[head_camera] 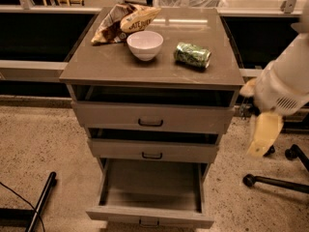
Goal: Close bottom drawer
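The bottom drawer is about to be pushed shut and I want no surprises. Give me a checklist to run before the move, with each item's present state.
1. Bottom drawer open and needing the push: ok, it is pulled well out.
2. Nothing sticking up inside it: ok, it looks empty.
3. Gripper lined up with the drawer front: not ok, it hangs right of the cabinet, about level with the middle drawer.
4. Space ahead of the drawer front free: cannot tell, it is out of view.
5. Bowl and can back from the cabinet's front edge: ok.
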Controlling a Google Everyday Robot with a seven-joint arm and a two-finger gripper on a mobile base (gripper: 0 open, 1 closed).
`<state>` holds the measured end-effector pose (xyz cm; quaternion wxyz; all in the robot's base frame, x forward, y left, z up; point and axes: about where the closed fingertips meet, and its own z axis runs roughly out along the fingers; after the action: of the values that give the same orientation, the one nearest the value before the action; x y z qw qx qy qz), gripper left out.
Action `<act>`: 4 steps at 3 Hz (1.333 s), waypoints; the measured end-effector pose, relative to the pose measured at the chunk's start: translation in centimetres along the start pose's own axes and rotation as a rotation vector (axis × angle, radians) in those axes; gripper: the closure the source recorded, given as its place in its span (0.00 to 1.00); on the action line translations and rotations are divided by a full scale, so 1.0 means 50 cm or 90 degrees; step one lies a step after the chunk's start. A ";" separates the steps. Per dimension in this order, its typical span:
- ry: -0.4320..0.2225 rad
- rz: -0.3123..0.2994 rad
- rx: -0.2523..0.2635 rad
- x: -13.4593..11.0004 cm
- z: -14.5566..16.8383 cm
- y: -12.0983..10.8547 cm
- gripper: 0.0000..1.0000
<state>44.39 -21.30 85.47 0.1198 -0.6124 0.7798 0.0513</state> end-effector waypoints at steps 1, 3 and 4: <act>0.014 0.000 -0.031 0.015 0.055 0.032 0.00; -0.001 0.070 -0.039 0.067 0.197 0.023 0.00; 0.019 0.091 -0.039 0.124 0.347 0.069 0.00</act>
<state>41.83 -22.35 66.92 0.0851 -0.5593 0.8212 0.0746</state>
